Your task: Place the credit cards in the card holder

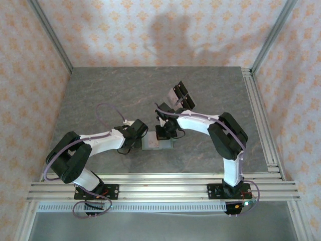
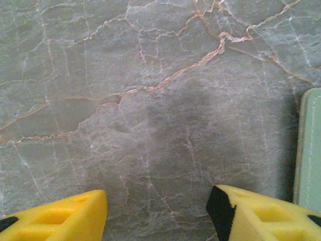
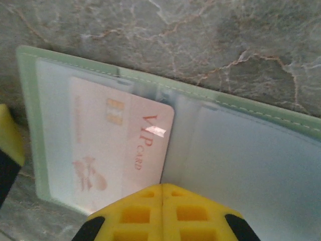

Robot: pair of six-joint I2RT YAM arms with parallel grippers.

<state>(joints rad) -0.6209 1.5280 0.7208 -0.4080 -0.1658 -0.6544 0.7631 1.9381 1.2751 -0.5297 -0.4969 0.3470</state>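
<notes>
One pink credit card [image 3: 120, 143] in soft sage card holder [image 3: 27, 110], right gripper [image 3: 161, 189] clenched, left gripper [image 2: 158, 201] released

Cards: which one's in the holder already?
The pale pink VIP card, under the clear pocket of the open green holder. The dark cards lie loose on the table, farther back.

The soft sage-green folding wallet [image 2: 311, 150] runs off the left wrist view's right edge. The right gripper [image 3: 161, 191] covers the near end of the pale pinkish card [image 3: 120, 145]. The glossy black cards [image 1: 180, 95] are too small to count.
</notes>
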